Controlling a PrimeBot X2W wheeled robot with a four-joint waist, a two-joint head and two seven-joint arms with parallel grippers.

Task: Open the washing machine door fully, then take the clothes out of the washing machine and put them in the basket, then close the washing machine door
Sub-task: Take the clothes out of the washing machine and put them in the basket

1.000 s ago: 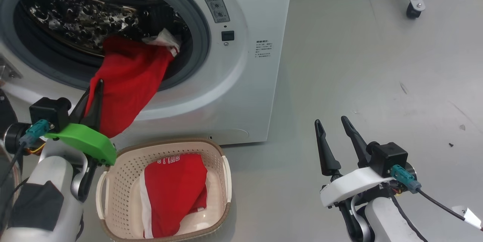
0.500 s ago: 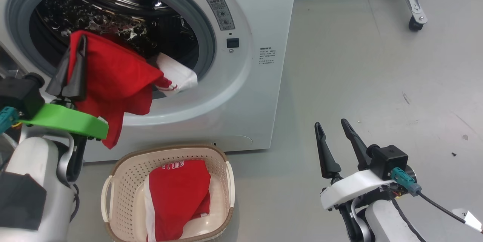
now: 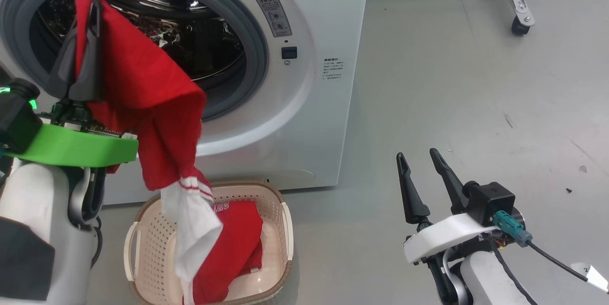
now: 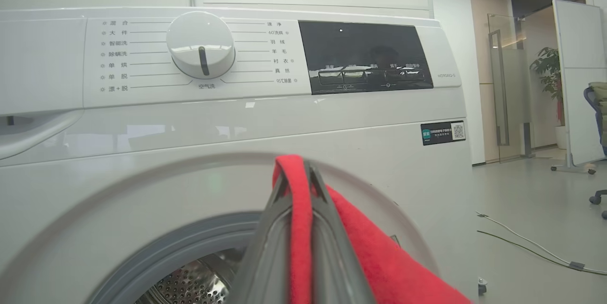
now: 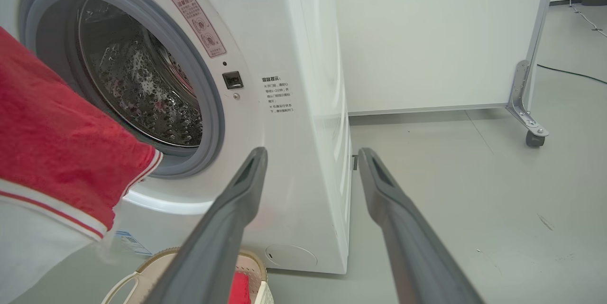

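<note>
My left gripper (image 3: 90, 7) is shut on a red garment (image 3: 147, 105) of the clothes, held up in front of the washing machine (image 3: 304, 119) and its drum opening. The cloth hangs down, and its white end (image 3: 192, 229) dangles over the basket (image 3: 280, 229). Another red garment (image 3: 238, 238) lies in the basket. In the left wrist view the red cloth (image 4: 303, 228) is pinched between the fingers. My right gripper (image 3: 418, 155) stands open over the floor at the right, holding nothing. The washing machine door is out of view.
A wheeled metal leg (image 3: 518, 5) of a white panel stands at the back right. Bare grey floor (image 3: 476, 95) spreads to the right of the machine. The basket sits on the floor just before the machine's front.
My left gripper has lifted the red garment out of the drum; its white end now hangs free over the basket. The camera shifted slightly. The right arm has not moved.
</note>
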